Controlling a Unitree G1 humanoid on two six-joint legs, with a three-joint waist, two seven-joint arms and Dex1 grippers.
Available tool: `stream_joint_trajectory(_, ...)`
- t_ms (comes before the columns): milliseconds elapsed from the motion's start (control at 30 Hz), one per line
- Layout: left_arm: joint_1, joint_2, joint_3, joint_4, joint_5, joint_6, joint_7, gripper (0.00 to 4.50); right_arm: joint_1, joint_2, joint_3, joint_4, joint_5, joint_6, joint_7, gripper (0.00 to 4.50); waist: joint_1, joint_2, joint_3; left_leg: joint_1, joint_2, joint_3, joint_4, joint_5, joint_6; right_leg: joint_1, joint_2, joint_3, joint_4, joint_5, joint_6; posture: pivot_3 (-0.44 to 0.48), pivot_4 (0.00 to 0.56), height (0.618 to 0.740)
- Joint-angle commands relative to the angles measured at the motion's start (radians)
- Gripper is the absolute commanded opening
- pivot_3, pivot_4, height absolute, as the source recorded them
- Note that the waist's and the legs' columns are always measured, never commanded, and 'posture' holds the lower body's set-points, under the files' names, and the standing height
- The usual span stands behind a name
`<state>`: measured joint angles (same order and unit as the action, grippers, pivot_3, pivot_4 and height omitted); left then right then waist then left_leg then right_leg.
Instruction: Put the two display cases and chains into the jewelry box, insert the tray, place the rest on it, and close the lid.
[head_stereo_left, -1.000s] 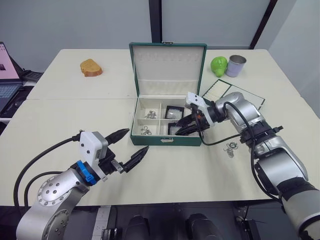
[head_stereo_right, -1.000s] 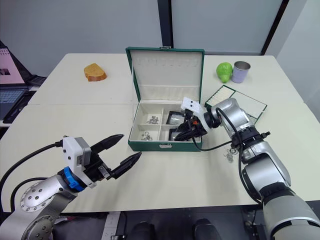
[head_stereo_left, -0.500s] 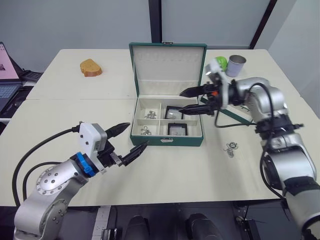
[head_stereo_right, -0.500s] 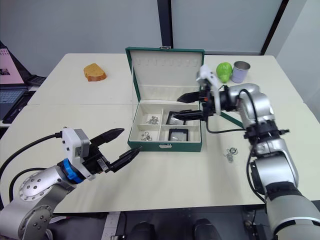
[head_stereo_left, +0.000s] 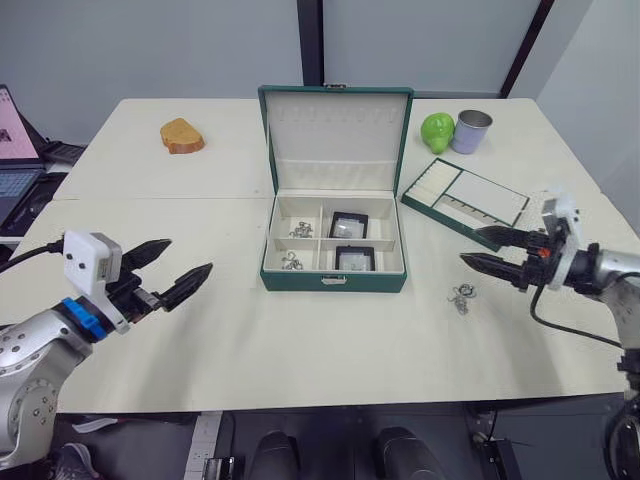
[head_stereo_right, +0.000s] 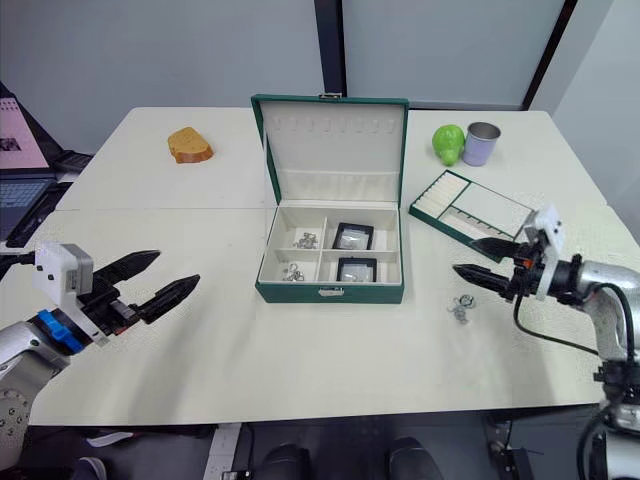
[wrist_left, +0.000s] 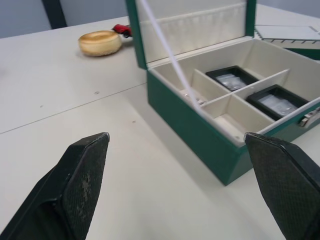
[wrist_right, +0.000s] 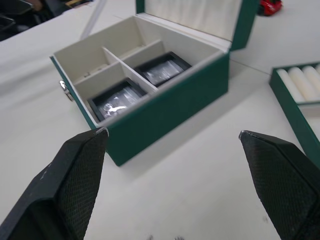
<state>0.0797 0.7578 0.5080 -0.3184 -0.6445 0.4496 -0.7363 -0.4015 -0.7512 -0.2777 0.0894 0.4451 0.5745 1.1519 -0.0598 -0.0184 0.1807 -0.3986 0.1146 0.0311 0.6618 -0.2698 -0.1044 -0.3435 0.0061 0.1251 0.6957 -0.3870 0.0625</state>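
Note:
The jewelry box (head_stereo_left: 333, 283) stands at mid-table with its lid (head_stereo_left: 336, 125) upright. Its two right compartments each hold a black display case (head_stereo_left: 350, 224) (head_stereo_left: 354, 259). Silvery chains (head_stereo_left: 300, 230) (head_stereo_left: 291, 263) lie in the two left compartments. The tray (head_stereo_left: 465, 198) sits on the table to the box's right. The rest (head_stereo_left: 461, 298), a small silvery heap, lies in front of the tray. My right gripper (head_stereo_left: 490, 249) is open and empty, just right of the heap and level with the box's front. My left gripper (head_stereo_left: 182, 268) is open and empty, left of the box.
A brown bun-like object (head_stereo_left: 182, 135) lies at the back left. A green pear-like object (head_stereo_left: 436, 130) and a lilac cup (head_stereo_left: 471, 131) stand at the back right. A laptop (head_stereo_left: 14, 160) sits off the table's left edge.
My right gripper has drawn back from above the box to the table's right side, empty. My left gripper has pulled away leftward from the box front. Both display cases now rest in the box.

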Motion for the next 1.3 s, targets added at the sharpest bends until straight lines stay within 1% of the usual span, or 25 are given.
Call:
stream_joint_trajectory(33,0.019,-0.019,0.020,0.027,0.038,-0.053,-0.004,4.50,0.040,0.007,-0.103,0.005,0.020,-0.071,-0.077,4.46,0.002,0.000,0.000,0.000,0.000,0.000,0.000,0.000,0.000,0.000,0.000,0.000,0.000,0.000,0.000,0.000,0.150,0.740)
stream_joint_trajectory(133,0.018,-0.041,0.016,0.076,0.064,-0.093,-0.002,4.50,0.117,0.006,-0.114,0.037,-0.004,-0.138,-0.097,4.46,0.004,0.000,0.000,0.000,0.000,0.000,0.000,0.000,0.000,0.001,0.000,0.000,0.000,0.000,0.000,0.000,0.150,0.740)
stream_joint_trajectory(300,0.009,-0.061,0.011,0.117,0.093,-0.128,0.011,4.50,0.199,0.024,-0.130,0.072,-0.023,-0.238,-0.157,4.46,0.004,0.000,0.000,0.000,0.000,0.000,0.000,0.000,0.000,0.001,0.000,0.000,0.000,0.000,0.000,0.000,0.150,0.740)
stream_joint_trajectory(433,-0.004,-0.075,0.002,0.155,0.114,-0.150,0.014,4.50,0.244,0.044,-0.113,0.066,-0.028,-0.286,-0.178,4.46,0.005,0.000,0.000,0.001,0.000,0.000,0.000,0.000,0.000,0.001,0.000,0.000,0.000,0.000,0.000,0.000,0.150,0.740)
stream_joint_trajectory(733,-0.026,-0.090,-0.015,0.215,0.145,-0.182,0.007,4.50,0.264,0.056,-0.080,0.094,-0.054,-0.347,-0.211,4.46,0.006,0.000,0.000,0.001,0.000,0.000,0.000,0.000,0.000,0.001,0.000,0.000,0.000,0.000,0.000,0.000,0.150,0.740)
stream_joint_trajectory(1300,-0.042,-0.101,-0.027,0.253,0.161,-0.200,0.008,4.50,0.259,0.085,-0.076,0.096,-0.045,-0.359,-0.254,4.46,0.007,0.000,0.000,0.001,0.000,0.000,0.000,0.000,0.000,0.001,0.000,0.000,0.000,0.000,0.000,0.000,0.150,0.740)
